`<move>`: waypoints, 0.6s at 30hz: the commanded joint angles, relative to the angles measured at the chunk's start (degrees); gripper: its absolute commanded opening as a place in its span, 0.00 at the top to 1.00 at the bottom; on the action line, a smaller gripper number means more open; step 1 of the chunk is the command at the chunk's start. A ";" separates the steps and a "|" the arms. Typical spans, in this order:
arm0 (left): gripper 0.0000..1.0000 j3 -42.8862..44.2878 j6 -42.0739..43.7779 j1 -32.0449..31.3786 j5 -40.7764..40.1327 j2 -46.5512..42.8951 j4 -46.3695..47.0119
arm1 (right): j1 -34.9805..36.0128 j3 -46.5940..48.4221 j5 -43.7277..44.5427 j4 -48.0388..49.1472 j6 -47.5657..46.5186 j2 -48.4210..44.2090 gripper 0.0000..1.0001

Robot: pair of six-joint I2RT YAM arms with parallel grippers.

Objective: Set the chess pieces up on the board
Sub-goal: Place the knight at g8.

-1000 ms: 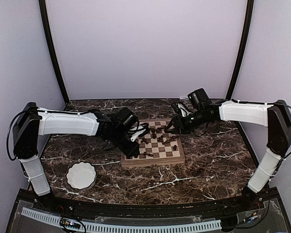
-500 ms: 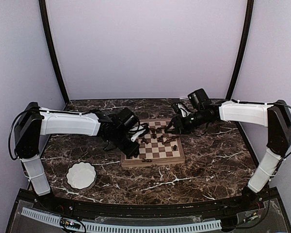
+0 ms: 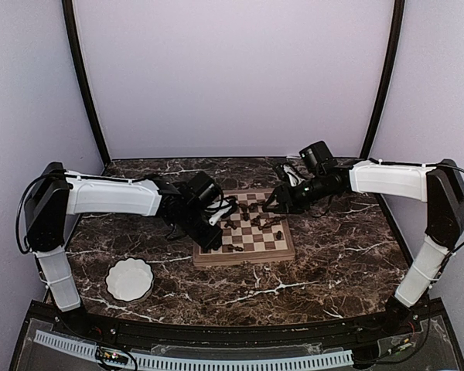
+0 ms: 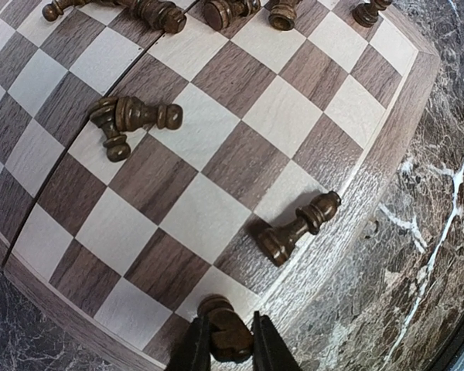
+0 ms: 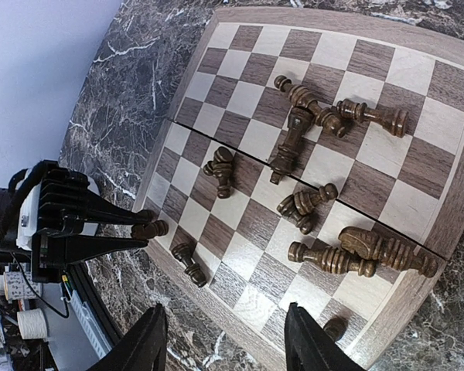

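The board lies mid-table between both arms. My left gripper is shut on one dark chess piece, low over a pale square at the board's corner. In the right wrist view the same piece shows between the left fingers. Beside it another piece rests by the rim; I cannot tell if it stands. Several chess pieces lie toppled across the middle of the board. My right gripper hangs open above the board's edge with nothing between its fingers.
A white scalloped bowl sits on the dark marble table near the left arm's base. Two toppled pieces lie together a few squares from the left gripper. One piece sits at the board corner by the right fingers.
The left arm has shifted very slightly at the board's left edge. A toppled piece by the board's near edge has rolled a little; the right arm looks unchanged.
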 commanded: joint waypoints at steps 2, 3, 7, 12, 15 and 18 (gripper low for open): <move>0.75 2.22 -0.25 0.39 -0.99 0.49 -2.23 | 0.51 -0.51 -0.16 1.44 -0.14 -0.60 0.47; 0.73 2.67 -0.15 0.40 -0.91 0.46 -2.57 | 0.51 -0.51 -0.12 1.49 -0.14 -0.60 0.47; 0.68 3.84 0.38 0.39 -0.44 -0.82 -3.74 | 0.51 -0.38 -0.22 1.59 -0.18 -0.44 0.47; 0.65 5.57 2.75 0.42 1.85 -3.13 -4.23 | 0.52 0.01 -0.46 1.55 -0.35 0.08 0.47; 0.63 5.78 9.05 0.56 8.33 -3.26 -3.16 | 0.51 0.34 -0.68 1.46 -0.40 0.35 0.47; 0.64 6.98 16.69 0.58 16.61 -1.43 -4.19 | 0.49 0.84 -0.90 0.80 -0.85 0.50 0.47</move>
